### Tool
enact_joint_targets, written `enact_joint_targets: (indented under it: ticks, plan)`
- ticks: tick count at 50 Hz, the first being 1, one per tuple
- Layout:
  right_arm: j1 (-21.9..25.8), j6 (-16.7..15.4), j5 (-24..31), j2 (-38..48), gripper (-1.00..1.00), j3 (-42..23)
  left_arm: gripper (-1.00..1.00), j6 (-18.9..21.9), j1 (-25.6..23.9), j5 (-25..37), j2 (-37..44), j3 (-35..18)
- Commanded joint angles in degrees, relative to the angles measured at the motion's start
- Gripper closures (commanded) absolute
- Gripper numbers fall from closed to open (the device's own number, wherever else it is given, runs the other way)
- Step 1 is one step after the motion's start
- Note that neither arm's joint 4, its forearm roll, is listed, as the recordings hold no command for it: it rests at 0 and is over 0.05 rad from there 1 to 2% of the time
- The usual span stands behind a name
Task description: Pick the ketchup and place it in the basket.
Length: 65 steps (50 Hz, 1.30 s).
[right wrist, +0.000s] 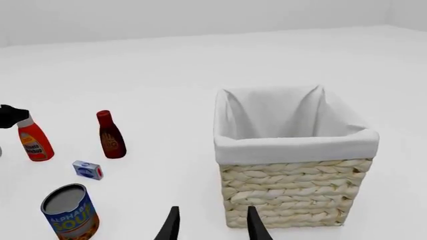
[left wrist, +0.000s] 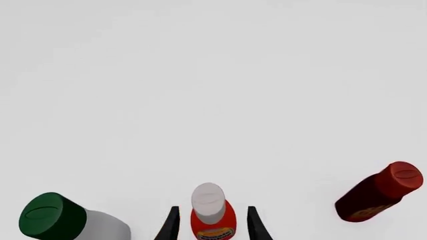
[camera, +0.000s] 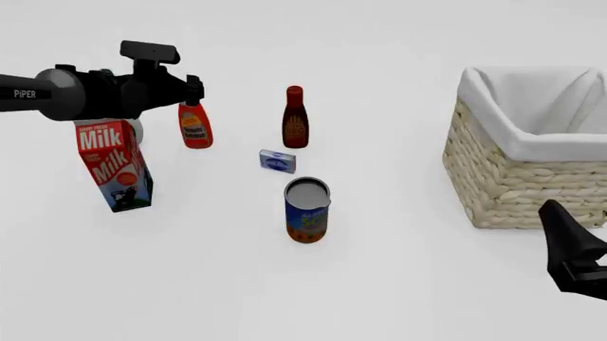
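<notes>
Poised over the ketchup point(left wrist: 213, 220), the left gripper point(left wrist: 212, 225) has its two dark fingers spread, still above the bottle, at the top of its cap, with a sliver of white visible between each finger and the red plastic, so I judge it is not yet pinching. The bottle stands upright, its long axis running up toward the tool, grey cap nearest the wrist camera. In the front view the same gripper point(camera: 192, 96) sits at the cap of the ketchup point(camera: 195, 126), and that view shows what the wrist cannot: the basket point(camera: 517, 188) lies well off to the gripper's right, across the table, past the dark brown-red bottle point(camera: 295, 119), a small blue box point(camera: 277, 161) and a can point(camera: 306, 210). A milk carton point(camera: 114, 165) stands close on the near-left side of the ketchup, and the wrist view adds a green-capped container point(left wrist: 57, 219) just beside it. The right gripper point(right wrist: 212, 225), fingers apart and holding nothing, hangs near the basket point(right wrist: 293, 195), far from the ketchup point(right wrist: 35, 142); the left arm is plainly the nearer. The next move probably calls for lowering the open gripper around the bottle and closing, then lifting straight up before carrying rightward.
</notes>
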Motion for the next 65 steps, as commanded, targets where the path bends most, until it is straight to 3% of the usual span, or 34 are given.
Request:
enact_joint_targets:
  ticks: [1,65]
  plan:
    - [0.0,0.2,-0.2,0.4,-1.00,0.0,-1.00,-0.2,0.1,-0.6,1.0,-0.2]
    - [-0.1,1.1,-3.2,4.5,-1.00,0.0,-1.00,-0.8,0.4,-1.2,9.7,-6.0]
